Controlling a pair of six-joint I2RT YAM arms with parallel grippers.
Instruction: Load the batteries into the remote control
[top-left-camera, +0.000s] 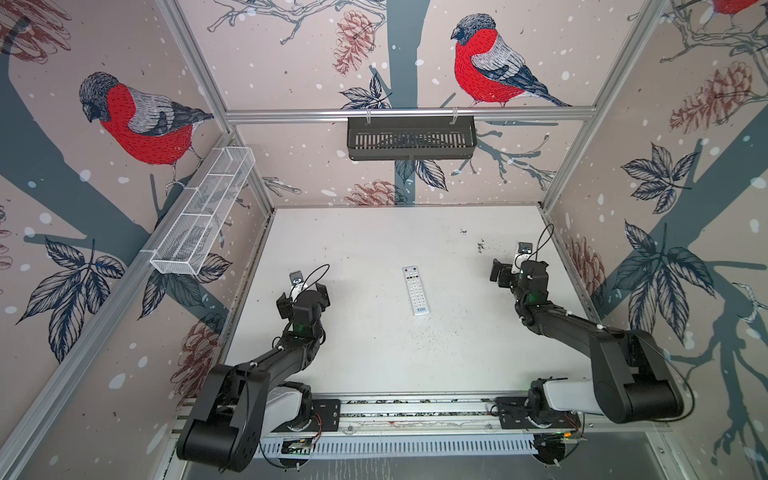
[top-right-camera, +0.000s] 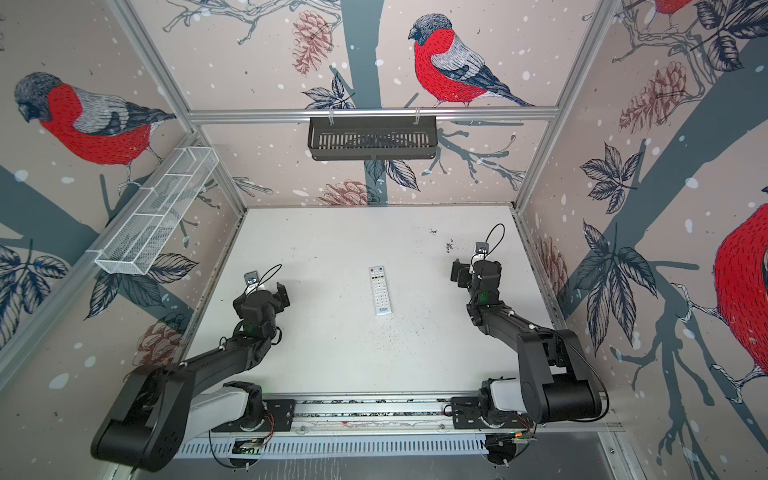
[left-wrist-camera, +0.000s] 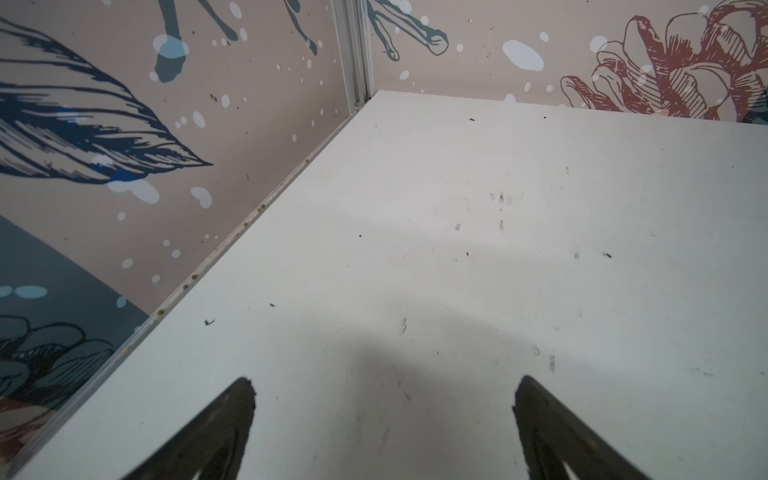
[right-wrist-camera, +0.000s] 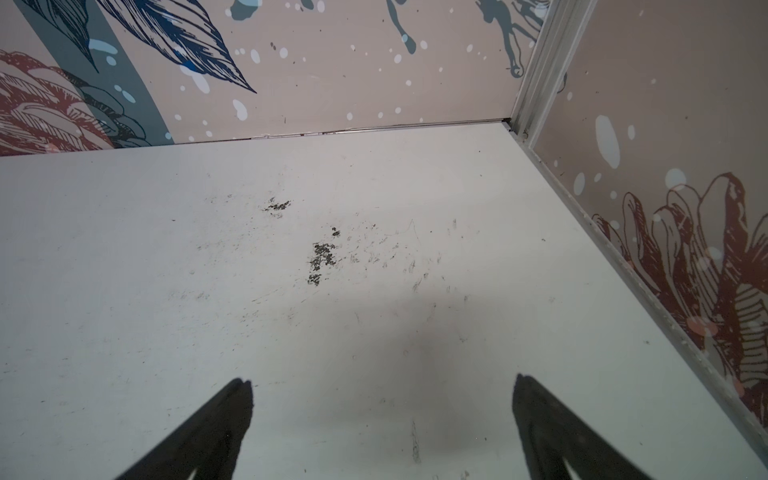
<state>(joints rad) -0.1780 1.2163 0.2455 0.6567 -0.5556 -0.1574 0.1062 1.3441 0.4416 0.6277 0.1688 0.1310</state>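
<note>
The remote control (top-left-camera: 416, 291) lies buttons-up mid-table (top-left-camera: 374, 249), well apart from the left gripper (left-wrist-camera: 385, 386) and right gripper (right-wrist-camera: 382, 382). Both hang wide open and empty, flanking it, seemingly for a two-handed approach; batteries unseen, perhaps already inside

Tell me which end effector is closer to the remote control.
Right, slightly. The right end effector is to the right of the remote control; the left end effector is farther off on its left.
</note>
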